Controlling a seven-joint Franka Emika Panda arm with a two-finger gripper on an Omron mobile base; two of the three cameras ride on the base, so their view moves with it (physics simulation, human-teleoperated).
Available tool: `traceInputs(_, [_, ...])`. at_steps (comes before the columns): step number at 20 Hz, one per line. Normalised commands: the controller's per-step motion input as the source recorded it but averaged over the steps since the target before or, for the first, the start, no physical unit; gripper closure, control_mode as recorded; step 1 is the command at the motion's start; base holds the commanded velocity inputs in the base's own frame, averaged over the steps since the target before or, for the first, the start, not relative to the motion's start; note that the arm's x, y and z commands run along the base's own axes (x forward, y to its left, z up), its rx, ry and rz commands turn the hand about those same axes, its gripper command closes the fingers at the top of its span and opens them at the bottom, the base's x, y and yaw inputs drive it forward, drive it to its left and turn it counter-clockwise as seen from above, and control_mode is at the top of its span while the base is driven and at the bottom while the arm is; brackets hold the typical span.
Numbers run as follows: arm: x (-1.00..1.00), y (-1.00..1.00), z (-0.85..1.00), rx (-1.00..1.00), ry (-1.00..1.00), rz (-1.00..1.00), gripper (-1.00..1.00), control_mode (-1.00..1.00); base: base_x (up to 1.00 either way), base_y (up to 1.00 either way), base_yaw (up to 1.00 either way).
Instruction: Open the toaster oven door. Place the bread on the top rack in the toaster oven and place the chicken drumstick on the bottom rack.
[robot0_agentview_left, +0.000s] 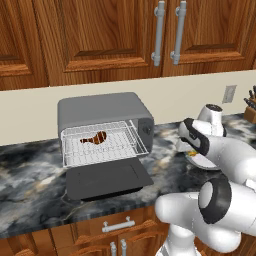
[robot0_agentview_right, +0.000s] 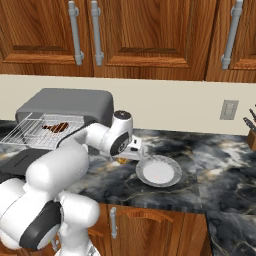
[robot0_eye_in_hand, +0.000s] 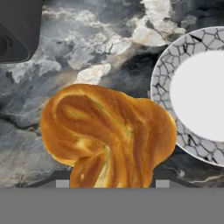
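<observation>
The plate (robot0_agentview_right: 159, 171) sits empty on the counter (robot0_agentview_right: 215, 165), at 3 o'clock of the bread (robot0_eye_in_hand: 107, 138) in the hand view, just beside it. The oven (robot0_agentview_left: 102, 116) stands open, door (robot0_agentview_left: 107, 180) dropped flat, a rack pulled out; the drumstick (robot0_agentview_left: 96, 138) lies on a rack, which one I cannot tell. The gripper (robot0_agentview_right: 131, 150) hangs over the bread; whether it grasps it I cannot tell.
</observation>
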Motion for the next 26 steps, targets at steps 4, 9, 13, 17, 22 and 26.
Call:
traceInputs(4, [-0.09,0.49,0.27,0.00,-0.03,0.05,1.00,-1.00,0.00,0.00,0.00])
traceInputs(9, [-0.11,0.47,0.28,0.00,0.00,0.01,1.00,-1.00,0.00,0.00,0.00])
traceInputs(13, [-0.06,0.54,0.20,0.00,0.00,0.00,1.00,-1.00,0.00,0.00,0.00])
traceInputs(17, [0.00,0.64,0.10,0.00,-0.01,0.00,1.00,-1.00,0.00,0.00,0.00])
traceInputs(22, [0.00,0.63,0.16,0.00,-0.03,0.00,1.00,-1.00,0.00,0.00,0.00])
traceInputs(26, [0.03,0.62,0.19,0.00,-0.01,0.00,1.00,-1.00,0.00,0.00,0.00])
